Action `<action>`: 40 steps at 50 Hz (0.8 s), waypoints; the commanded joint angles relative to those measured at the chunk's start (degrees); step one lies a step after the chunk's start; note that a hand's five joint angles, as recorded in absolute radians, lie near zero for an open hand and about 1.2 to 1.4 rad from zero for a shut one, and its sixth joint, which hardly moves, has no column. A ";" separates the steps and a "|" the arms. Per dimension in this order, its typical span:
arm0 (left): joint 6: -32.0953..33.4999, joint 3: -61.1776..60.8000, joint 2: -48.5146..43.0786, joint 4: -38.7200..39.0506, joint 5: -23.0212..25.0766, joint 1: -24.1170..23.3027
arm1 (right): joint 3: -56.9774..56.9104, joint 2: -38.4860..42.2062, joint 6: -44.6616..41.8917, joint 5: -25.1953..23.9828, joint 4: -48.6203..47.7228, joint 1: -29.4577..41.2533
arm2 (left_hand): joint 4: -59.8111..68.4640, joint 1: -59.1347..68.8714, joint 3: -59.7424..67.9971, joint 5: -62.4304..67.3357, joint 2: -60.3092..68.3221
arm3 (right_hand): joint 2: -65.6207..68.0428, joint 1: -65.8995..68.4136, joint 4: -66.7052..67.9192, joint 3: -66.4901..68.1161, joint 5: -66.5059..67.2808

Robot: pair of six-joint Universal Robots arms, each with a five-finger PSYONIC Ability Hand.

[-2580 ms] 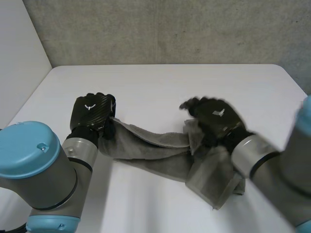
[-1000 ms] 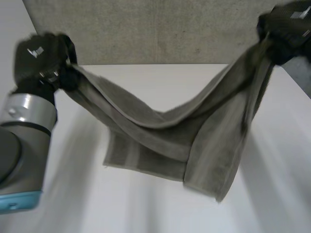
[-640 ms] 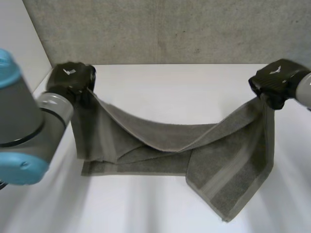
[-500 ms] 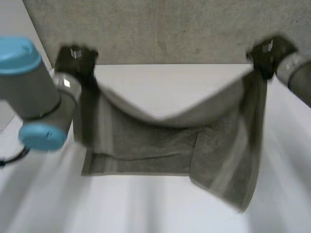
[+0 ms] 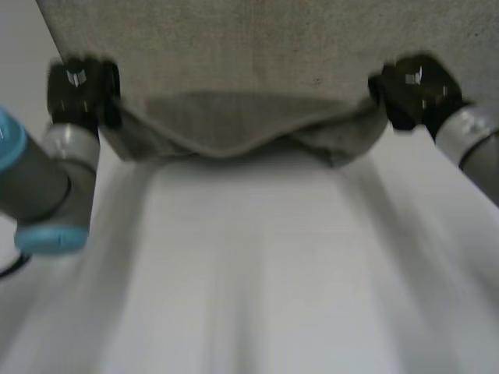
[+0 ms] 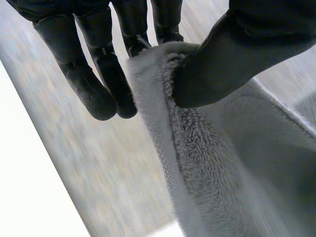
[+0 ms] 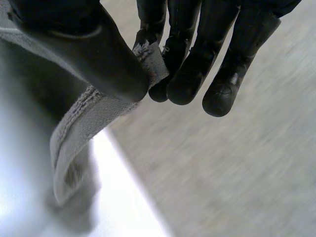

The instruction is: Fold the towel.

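Clearly we hold the towel (image 5: pixel 234 128) high over the table (image 5: pixel 257 257), hanging between the left hand (image 5: pixel 78 86) and the right hand (image 5: pixel 409 89), each clamped on one end of it, so we judge that a shallow pinch could slip and let that side fall.

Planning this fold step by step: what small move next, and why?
Probably lower both hands together toward the table: the left hand and right hand each pinch a corner of the towel, which sags slack between them.
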 commanded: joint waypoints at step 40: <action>0.47 -31.41 4.60 17.19 7.40 3.75 | 36.23 -6.14 3.36 5.67 -13.37 -5.06 | -6.78 -3.51 -8.73 -15.59 -6.04 | -36.28 -36.48 -37.07 -36.59 -37.13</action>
